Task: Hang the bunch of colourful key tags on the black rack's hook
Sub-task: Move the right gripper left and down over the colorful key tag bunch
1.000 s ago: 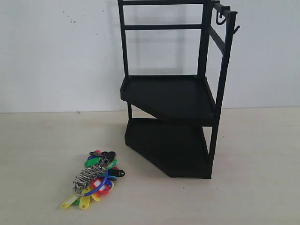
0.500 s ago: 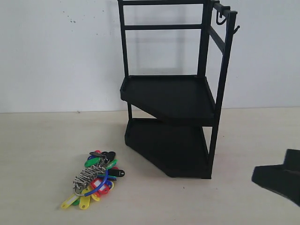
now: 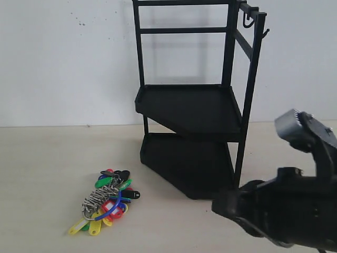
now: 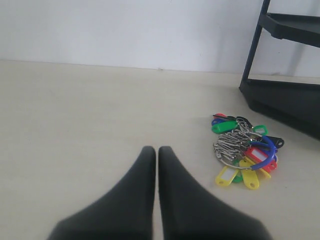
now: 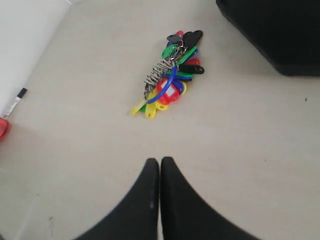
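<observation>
The colourful key tag bunch [image 3: 108, 203] lies flat on the pale table, left of the black rack [image 3: 195, 105]. The hook [image 3: 266, 32], a tiny prong, sticks out of the rack's top right post, beside a curled J-shaped hook [image 3: 246, 22]. My right gripper [image 3: 218, 205] reaches in from the lower right, in front of the rack's base, and it is shut and empty. In the right wrist view the bunch [image 5: 170, 75] lies well beyond the shut gripper [image 5: 160, 161]. My left gripper [image 4: 157, 149] is shut and empty, with the bunch [image 4: 243, 152] off to one side of it. The exterior view does not show it.
A white wall stands behind the table. The rack's lower tray [image 4: 285, 97] sits just past the bunch. A marker pen [image 5: 15, 102] and a red object [image 5: 2, 127] lie at the table's edge in the right wrist view.
My right arm has come into the exterior view from the lower right and moved left, now in front of the rack's base. The bunch and the rack have not moved.
</observation>
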{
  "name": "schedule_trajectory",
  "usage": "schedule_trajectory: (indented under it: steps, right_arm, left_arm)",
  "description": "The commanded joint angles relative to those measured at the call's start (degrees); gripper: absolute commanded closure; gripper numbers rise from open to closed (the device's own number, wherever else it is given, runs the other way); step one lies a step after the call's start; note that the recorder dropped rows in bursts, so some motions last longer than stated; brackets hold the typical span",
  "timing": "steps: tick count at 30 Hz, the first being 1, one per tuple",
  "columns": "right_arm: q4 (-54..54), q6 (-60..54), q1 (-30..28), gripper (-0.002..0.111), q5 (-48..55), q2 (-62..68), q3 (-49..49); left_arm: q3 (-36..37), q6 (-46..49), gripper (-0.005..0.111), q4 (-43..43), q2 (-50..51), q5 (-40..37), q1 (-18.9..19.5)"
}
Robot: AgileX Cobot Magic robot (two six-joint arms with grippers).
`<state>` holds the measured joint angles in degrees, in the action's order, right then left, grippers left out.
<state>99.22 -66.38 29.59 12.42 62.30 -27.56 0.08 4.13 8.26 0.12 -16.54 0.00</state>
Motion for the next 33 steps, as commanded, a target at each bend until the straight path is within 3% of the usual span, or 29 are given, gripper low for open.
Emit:
schedule_trajectory:
  steps: [1,6,19,22,25,27,33]
  right_arm:
    - [0.7,0.4,11.1,0.109,-14.8,3.7,-6.5]
    - [0.7,0.7,15.6,0.109,-18.1,12.2,-12.9]
    - [0.7,2.9,15.6,0.106,-11.1,35.3,-28.6]
    - [0.7,3.5,15.6,0.093,-13.2,39.1,-32.9]
    - [0.7,8.7,15.6,0.068,-15.4,42.4,-36.4]
    - [0.7,12.6,15.6,0.059,-15.4,44.5,-38.2]
    - [0.7,17.1,15.2,0.074,-11.5,51.3,-42.3]
  left_arm:
    - [-0.1,0.2,0.102,-0.2,-0.1,0.2,-0.1]
    - [-0.1,0.2,0.102,-0.2,-0.1,0.2,-0.1]
    - [-0.1,0.2,0.102,-0.2,-0.1,0.2,-0.1]
    - [-0.1,0.2,0.102,-0.2,-0.1,0.2,-0.1]
    - [-0.1,0.2,0.102,-0.2,-0.1,0.2,-0.1]
    - [-0.1,0.2,0.102,-0.2,-0.1,0.2,-0.1]
    - [-0.1,0.2,0.102,-0.2,-0.1,0.2,-0.1]
